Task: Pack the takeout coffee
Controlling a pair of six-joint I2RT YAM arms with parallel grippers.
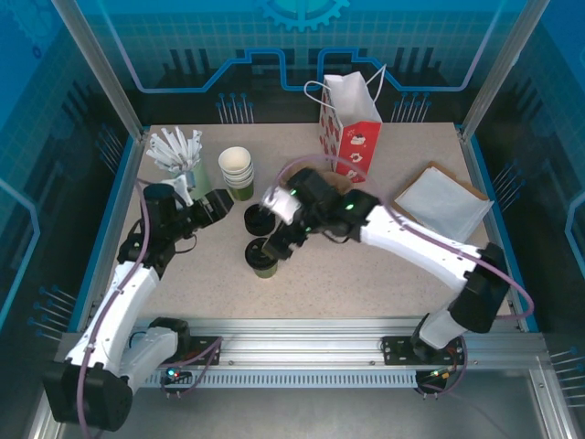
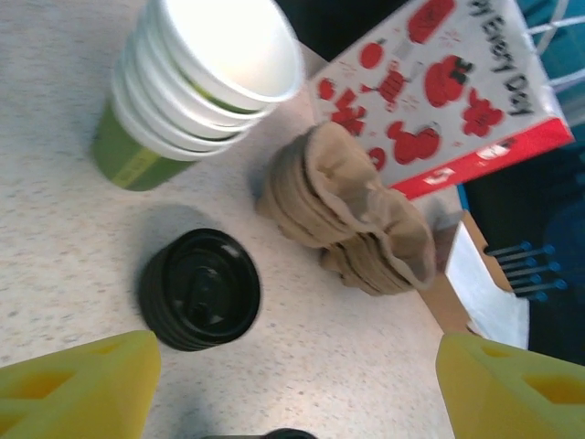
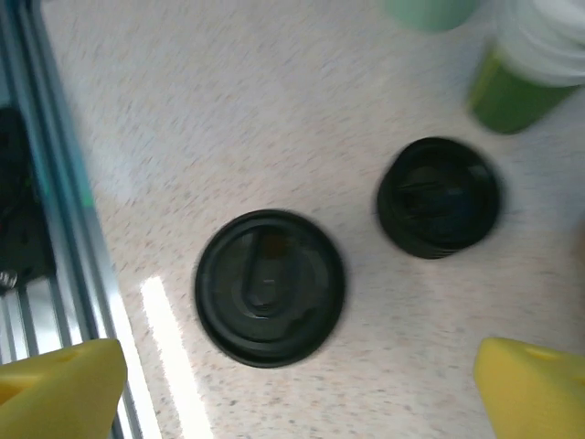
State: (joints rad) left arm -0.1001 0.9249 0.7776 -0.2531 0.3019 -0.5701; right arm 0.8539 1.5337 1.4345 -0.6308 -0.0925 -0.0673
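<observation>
Right gripper (image 3: 297,393): spread wide and pinching nothing. It hangs just above the coffee cup, apart from it.
Right fingertips (image 3: 59,389): one yellow tip on each side in the wrist view, with bare table between them and the lid a little ahead.
Coffee cup (image 3: 270,288): upright near the middle of the table (image 1: 366,274), slightly toward the near edge. Its black lid is on and looks level all round.
Weight: probably light. The closed lid hides whether there is any drink inside.
Wall: thin paper, likely to dent or go oval under a hard squeeze.
Lid: stiff, smooth plastic. It would probably slip, or pop off, if it alone took the load.
Where to hold: across the green body just under the lid rim, where the rim stiffens the paper. Use a gentle pinch and keep the cup upright.
Pile of lids (image 3: 439,197): just beside the cup on its far side, not touching. It is an easy thing to catch by mistake.
Stack of cups (image 2: 201,82): behind the lids, toward the far left.
Left gripper (image 2: 292,393): spread and holding nothing, left of the lids and pointed at them.
Brown two-cup carriers: stacked between the lids and the bag.
Red bag (image 1: 350,128): standing open at the far edge, the likely place to pack the cup.
Risk: the bag's mouth looks narrow, so a tilted cup could snag on it.
</observation>
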